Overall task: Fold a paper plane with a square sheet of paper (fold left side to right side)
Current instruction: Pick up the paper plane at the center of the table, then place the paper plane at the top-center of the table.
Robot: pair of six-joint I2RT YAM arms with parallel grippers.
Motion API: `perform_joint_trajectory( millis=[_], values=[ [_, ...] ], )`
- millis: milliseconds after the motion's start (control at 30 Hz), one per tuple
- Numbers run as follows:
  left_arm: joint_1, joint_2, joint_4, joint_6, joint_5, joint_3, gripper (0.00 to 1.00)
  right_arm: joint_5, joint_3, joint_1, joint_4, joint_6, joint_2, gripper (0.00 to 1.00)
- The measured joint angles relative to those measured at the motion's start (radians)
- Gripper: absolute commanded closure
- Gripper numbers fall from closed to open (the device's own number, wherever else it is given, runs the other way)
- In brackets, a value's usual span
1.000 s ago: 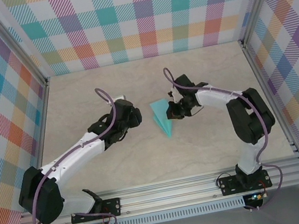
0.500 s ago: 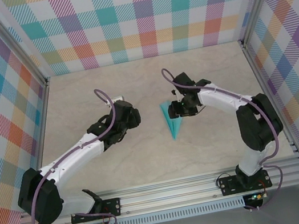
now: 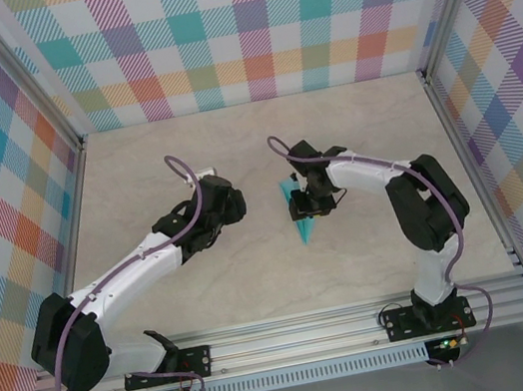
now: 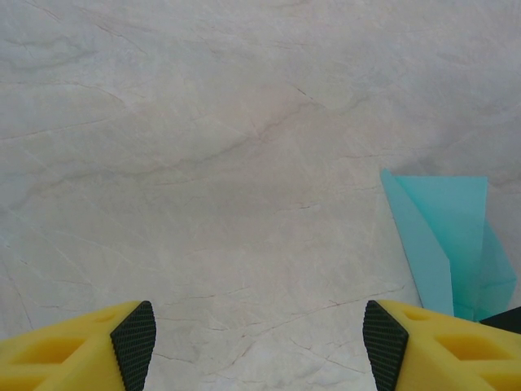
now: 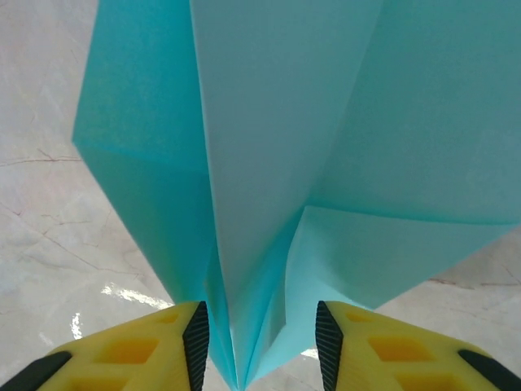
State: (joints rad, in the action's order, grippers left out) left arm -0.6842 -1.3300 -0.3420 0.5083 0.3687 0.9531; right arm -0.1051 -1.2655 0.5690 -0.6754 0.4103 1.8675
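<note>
The turquoise sheet of paper lies mid-table, folded into a slim pointed dart with its tip toward the arms. My right gripper hangs directly over its middle. In the right wrist view the creased layers of the paper rise between the fingers, and the right gripper is open, with a gap at each pad. My left gripper is to the left of the paper, apart from it. It stands open over bare table, and the paper shows at the right edge of that view.
The marble-look tabletop is walled on three sides by plaid panels. An aluminium rail carrying both arm bases runs along the near edge.
My right gripper has moved slightly toward the near edge and now sits over the paper, its jaws parted from shut. The paper looks narrower and has shifted slightly right. The left arm has barely moved.
</note>
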Motion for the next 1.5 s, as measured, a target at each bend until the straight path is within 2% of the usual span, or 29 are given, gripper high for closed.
perform_joint_trajectory(
  millis=[167, 300, 367, 467, 567, 700, 967, 1167, 1500],
  values=[
    [0.000, 0.000, 0.000, 0.000, 0.000, 0.000, 0.29, 0.001, -0.044, 0.018, 0.000, 0.000, 0.051, 0.68],
    [0.000, 0.000, -0.002, 0.000, 0.000, -0.001, 0.27, 0.033, -0.100, 0.035, -0.018, -0.003, 0.112, 0.87],
    [0.000, 0.002, -0.007, -0.002, 0.000, -0.001, 0.22, 0.060, -0.113, 0.038, -0.023, 0.009, 0.128, 0.91],
    [0.000, 0.021, -0.006, -0.003, 0.000, -0.014, 0.10, 0.110, -0.139, 0.040, -0.055, 0.019, 0.130, 0.92],
    [0.000, 0.068, 0.004, -0.010, -0.001, -0.048, 0.00, 0.151, -0.237, 0.019, -0.109, 0.018, 0.147, 0.92],
    [0.000, 0.126, 0.014, -0.027, -0.017, -0.085, 0.00, 0.184, -0.431, -0.041, -0.156, 0.014, 0.213, 0.92],
    [0.000, 0.146, 0.072, -0.090, -0.112, -0.109, 0.00, 0.237, -0.788, -0.120, -0.293, -0.024, 0.466, 0.91],
    [0.000, 0.145, 0.086, -0.158, -0.214, -0.112, 0.00, 0.225, -0.863, -0.120, -0.378, -0.050, 0.549, 0.89],
    [0.000, 0.116, 0.086, -0.184, -0.257, -0.112, 0.00, 0.202, -0.875, -0.117, -0.414, -0.061, 0.580, 0.80]
  ],
)
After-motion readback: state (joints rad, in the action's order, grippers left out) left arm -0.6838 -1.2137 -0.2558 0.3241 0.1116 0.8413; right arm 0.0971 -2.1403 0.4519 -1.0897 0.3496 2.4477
